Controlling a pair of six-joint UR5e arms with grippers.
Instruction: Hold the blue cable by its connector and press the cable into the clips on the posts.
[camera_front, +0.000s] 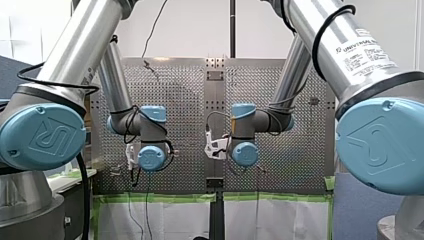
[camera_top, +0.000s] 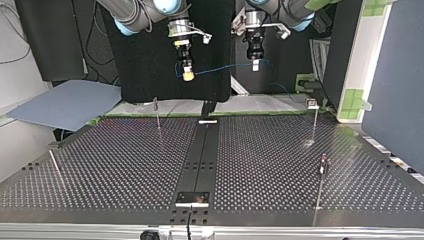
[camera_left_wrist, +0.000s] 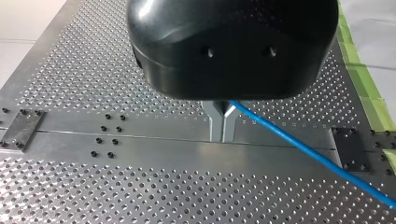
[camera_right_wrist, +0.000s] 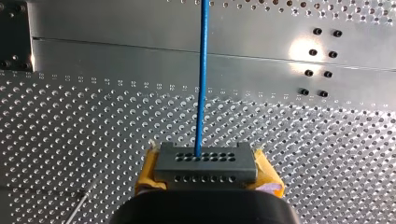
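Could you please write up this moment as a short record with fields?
right gripper: jaws shut on connector, yellow pads either side of it
left gripper: jaws shut on cable
cable: blue, strung in the air between the two grippers
posts: upright on table, below the cable
clips: cable in none that shows
progress: pressing not yet begun

thin blue cable (camera_right_wrist: 201, 70) runs straight from grey perforated connector (camera_right_wrist: 205, 164)
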